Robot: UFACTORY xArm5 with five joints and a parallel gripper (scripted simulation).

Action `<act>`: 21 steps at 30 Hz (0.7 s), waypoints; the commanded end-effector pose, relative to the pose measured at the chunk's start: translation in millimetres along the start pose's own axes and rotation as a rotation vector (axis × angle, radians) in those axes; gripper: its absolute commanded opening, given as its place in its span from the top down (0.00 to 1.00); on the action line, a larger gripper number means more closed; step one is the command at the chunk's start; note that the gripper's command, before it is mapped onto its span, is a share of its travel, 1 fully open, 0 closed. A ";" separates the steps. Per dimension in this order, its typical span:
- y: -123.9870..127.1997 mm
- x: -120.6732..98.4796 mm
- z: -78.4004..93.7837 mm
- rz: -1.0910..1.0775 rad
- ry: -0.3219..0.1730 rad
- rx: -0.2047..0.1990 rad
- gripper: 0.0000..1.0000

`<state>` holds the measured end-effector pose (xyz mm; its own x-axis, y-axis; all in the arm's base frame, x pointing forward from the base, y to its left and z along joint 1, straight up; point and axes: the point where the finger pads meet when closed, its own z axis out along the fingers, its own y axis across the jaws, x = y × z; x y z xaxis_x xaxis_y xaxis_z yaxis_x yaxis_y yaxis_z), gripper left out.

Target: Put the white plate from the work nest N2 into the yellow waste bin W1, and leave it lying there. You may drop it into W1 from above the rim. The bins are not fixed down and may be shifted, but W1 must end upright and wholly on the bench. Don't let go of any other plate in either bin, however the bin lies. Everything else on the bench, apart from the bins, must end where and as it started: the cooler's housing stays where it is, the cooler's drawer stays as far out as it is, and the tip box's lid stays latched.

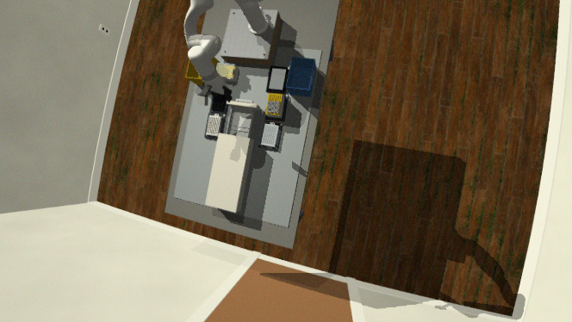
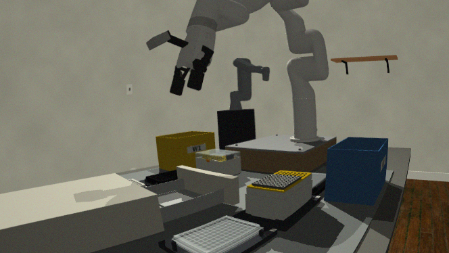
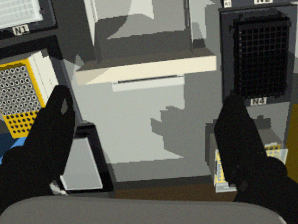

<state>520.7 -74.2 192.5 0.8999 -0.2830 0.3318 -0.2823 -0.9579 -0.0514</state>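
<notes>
The fingers of the gripper point(image 1: 221, 91) point(image 2: 186, 87) point(image 3: 148, 97) are spread wide with nothing between them, high over the bench and tilted. The white plate point(image 1: 214, 125) point(image 2: 136, 182) sits in nest N2, beside the cooler's drawer point(image 1: 243, 104) point(image 2: 209, 182) point(image 3: 150, 70). From the fingers it lies past the black plate point(image 1: 218, 102) point(image 2: 162, 177) point(image 3: 262, 57) in N4, off the upper right of the wrist view. Its long axis runs roughly with the cooler's length; the fingers part mostly across that line, so a grip over its narrow width looks likely, once the hand shifts over N2 and squares up. The yellow bin W1 point(image 1: 194, 71) point(image 2: 174, 152) point(image 3: 295, 150) stands the opposite way from N2, past N4.

The wrist view cuts the white plate off, keeping only part of the N2 label at its top edge. In the exterior view the drawer and housing hide all but a sliver of it. From the top, the arm point(image 1: 202, 52) point(image 2: 203, 27) covers part of W1, and the fingertips blur into the dark of N4. W1's inside cannot be made out.
</notes>
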 end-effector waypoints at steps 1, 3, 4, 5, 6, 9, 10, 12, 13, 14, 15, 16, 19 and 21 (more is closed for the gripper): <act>-8.7 -12.4 -13.2 -0.045 -0.053 -0.001 0.00; -9.9 -15.3 -15.8 -0.045 -0.053 0.000 0.00; -12.3 -18.9 -18.9 -0.066 -0.078 -0.002 0.00; -12.3 -18.9 -18.9 -0.066 -0.078 -0.002 0.00; -12.3 -18.9 -18.9 -0.066 -0.078 -0.002 0.00; -17.1 -29.3 -28.1 -0.086 -0.101 -0.001 0.00; -19.1 -33.0 -31.2 -0.107 -0.126 -0.002 0.00; -22.1 -40.1 -37.5 -0.127 -0.148 -0.002 0.00; -23.4 -43.6 -40.6 -0.127 -0.149 -0.001 0.00; -23.5 -44.1 -41.0 -0.127 -0.149 -0.001 0.00; -25.1 -47.8 -44.2 -0.149 -0.174 -0.002 0.00; -26.6 -51.5 -47.4 -0.168 -0.196 -0.003 0.00; -29.1 -59.6 -54.6 -0.168 -0.196 -0.001 0.00; -31.4 -66.9 -61.1 -0.210 -0.244 -0.003 0.00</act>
<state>461.3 -29.8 221.4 0.9807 -0.1279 0.1482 -0.1279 -0.9917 -0.0095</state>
